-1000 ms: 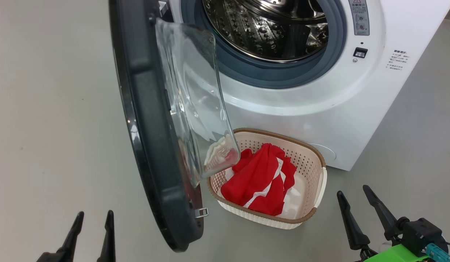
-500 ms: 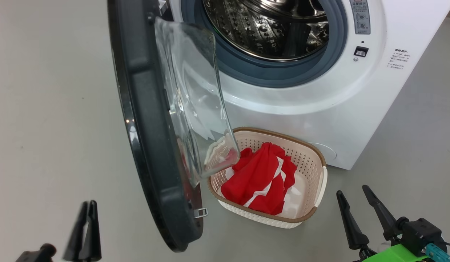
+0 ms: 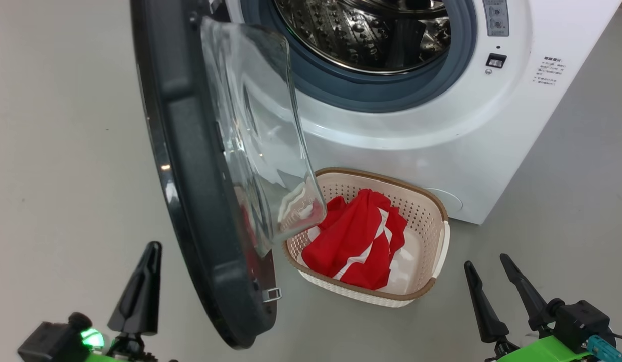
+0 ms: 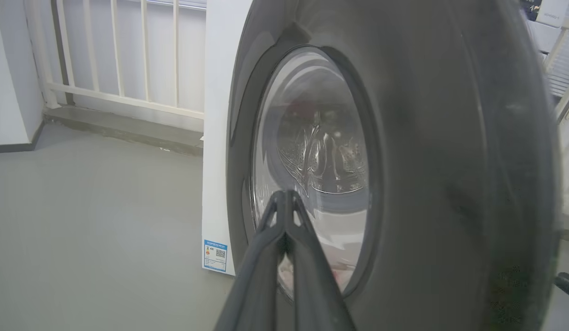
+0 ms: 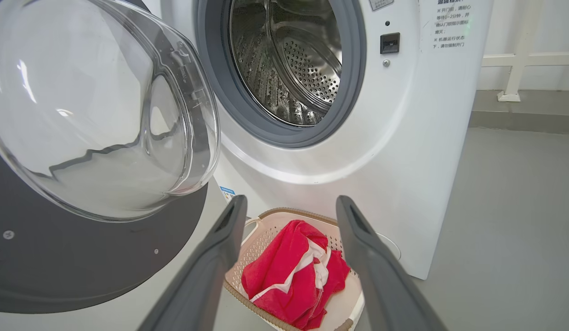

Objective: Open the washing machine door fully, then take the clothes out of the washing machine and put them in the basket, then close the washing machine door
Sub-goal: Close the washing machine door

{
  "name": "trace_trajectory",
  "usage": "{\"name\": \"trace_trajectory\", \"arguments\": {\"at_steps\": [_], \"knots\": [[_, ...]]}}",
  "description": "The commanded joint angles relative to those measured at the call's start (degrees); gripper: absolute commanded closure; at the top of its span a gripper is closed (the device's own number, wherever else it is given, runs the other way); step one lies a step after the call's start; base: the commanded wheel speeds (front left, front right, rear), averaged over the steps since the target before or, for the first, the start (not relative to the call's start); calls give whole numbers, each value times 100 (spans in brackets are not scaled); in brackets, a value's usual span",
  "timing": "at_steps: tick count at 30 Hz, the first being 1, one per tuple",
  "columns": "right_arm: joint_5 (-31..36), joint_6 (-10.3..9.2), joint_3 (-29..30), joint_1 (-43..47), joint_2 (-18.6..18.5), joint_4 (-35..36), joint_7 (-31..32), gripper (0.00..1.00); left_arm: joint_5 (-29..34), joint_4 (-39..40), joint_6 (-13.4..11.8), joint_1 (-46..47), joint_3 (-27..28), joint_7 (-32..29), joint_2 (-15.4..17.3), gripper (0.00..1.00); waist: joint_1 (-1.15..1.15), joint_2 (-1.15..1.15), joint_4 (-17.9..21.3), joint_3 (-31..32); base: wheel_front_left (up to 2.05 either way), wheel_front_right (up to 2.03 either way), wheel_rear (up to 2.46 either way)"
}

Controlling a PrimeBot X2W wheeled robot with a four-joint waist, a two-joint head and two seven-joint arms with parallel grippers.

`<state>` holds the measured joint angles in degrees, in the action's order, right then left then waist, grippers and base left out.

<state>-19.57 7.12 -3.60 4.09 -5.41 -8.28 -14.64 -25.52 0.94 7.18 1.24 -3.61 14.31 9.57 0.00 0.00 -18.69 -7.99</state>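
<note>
The washing machine door [image 3: 190, 166] stands wide open, its clear glass bowl [image 3: 255, 136] facing the white washing machine [image 3: 416, 130]. The steel drum [image 3: 361, 30] looks bare inside. Red and white clothes [image 3: 356, 236] lie in the cream basket [image 3: 434, 211] on the floor in front of the machine. My left gripper [image 3: 152, 246] is shut on nothing, just left of the door's lower rim. In the left wrist view the left gripper [image 4: 284, 195] points at the door's outer face [image 4: 427, 161]. My right gripper [image 3: 487, 261] is open, right of the basket; in its wrist view the right gripper [image 5: 291, 202] frames the clothes [image 5: 289, 271].
Bare grey floor [image 3: 65, 151] stretches to the left of the door and to the right of the machine. A white railing [image 4: 128, 55] and wall stand behind the machine. A small blue label [image 4: 215, 254] sits low on the machine's side.
My left gripper has shut and risen closer beside the door's lower rim. The head camera has shifted slightly. The right gripper, basket and clothes have stayed put.
</note>
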Motion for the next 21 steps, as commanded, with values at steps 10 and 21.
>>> {"name": "trace_trajectory", "arguments": {"at_steps": [10, 21], "knots": [[52, 36, -90, -336, -20, 152, -36, 0, 17, 458, 31, 370, -368, 69, 331, 100, 0, 0, 175, -166, 0, 0, 0], [48, 36, -69, -443, 32, 173, -36, 0, 38, 590, 31, 662, -972, 69, 400, 100, 0, 0, 413, -344, 0, 0, 0]]}}
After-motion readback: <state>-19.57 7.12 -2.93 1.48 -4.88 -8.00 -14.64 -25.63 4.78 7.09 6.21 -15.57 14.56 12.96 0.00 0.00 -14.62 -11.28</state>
